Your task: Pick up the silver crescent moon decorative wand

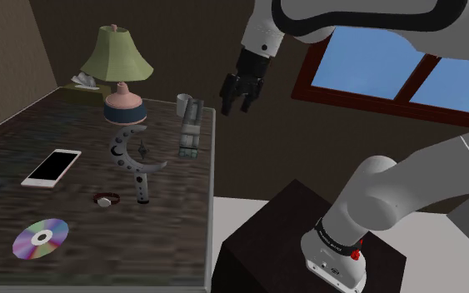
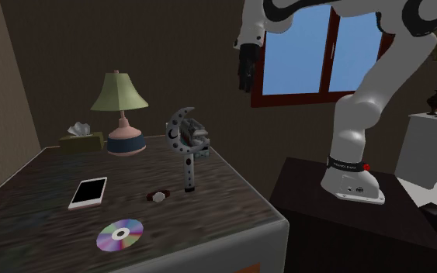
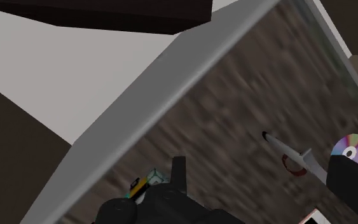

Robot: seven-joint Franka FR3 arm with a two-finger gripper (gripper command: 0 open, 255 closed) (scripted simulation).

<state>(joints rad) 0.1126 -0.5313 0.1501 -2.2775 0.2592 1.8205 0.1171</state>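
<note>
wand: the silver crescent moon wand [image 2: 187, 167] [image 1: 141, 175] [image 3: 295, 153] stands upright on its handle end about mid-table [image 1: 7, 141], crescent on top, pierced with dark holes.
at its foot: a wristwatch [image 1: 106, 199] [image 2: 158, 196] lies just beside it.
in the way: a grey blocky thing [image 1: 192, 133] [image 2: 199, 139] and a white mug [image 1: 184, 104] sit between the wand and the far corner on the stand [image 1: 307, 241] side.
further off: phone [image 1: 51, 167] and disc [image 1: 41, 238] [image 3: 351, 147] toward the near edge; lamp [image 1: 117, 54] and tissue box [image 2: 81, 139] along the far edge.
gripper: gripper [image 1: 239, 101] [image 2: 245, 74] [image 3: 257, 162] hangs high off that far corner, well apart from the wand, fingers [image 3: 179, 172] spread wide, holding nothing.
writing: a coloured label on the blocky thing, too small to read.
hidden: in the wrist view one finger covers part of the wand's crescent end.
</note>
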